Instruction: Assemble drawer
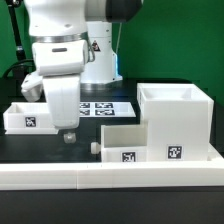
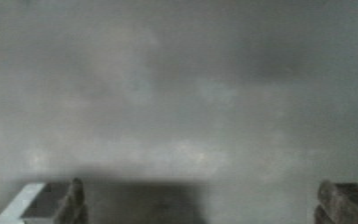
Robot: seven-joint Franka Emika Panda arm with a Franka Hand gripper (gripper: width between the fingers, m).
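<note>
Jaws wide, empty, low over the desk (image 1: 50,150).
From the exterior view's left we log the left tray (image 1: 28,118), jaws just beside it, second tray (image 1: 125,142), then shell (image 1: 178,120); we'd move right against the second tray's knob and push it into the shell.

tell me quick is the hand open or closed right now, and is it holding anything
Hand: open, holding nothing; the wrist view shows a wide empty gap.
</note>
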